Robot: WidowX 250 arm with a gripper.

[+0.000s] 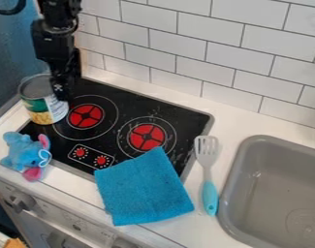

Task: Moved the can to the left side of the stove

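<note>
The black gripper (62, 86) hangs down at the upper left, over the right rim of the can. The can (41, 104) is open-topped, with a green, white and yellow label, and stands upright at the left edge of the black stove (124, 94). Part of the can's right side is hidden behind the gripper. Whether the gripper holds the can's wall cannot be made out.
A blue plush toy (23, 152) lies just in front of the can. A blue cloth (143, 189) covers the stove's front right corner. Farther right are a spatula (209, 193) and a grey sink (241, 167). White tiles (208, 29) rise behind.
</note>
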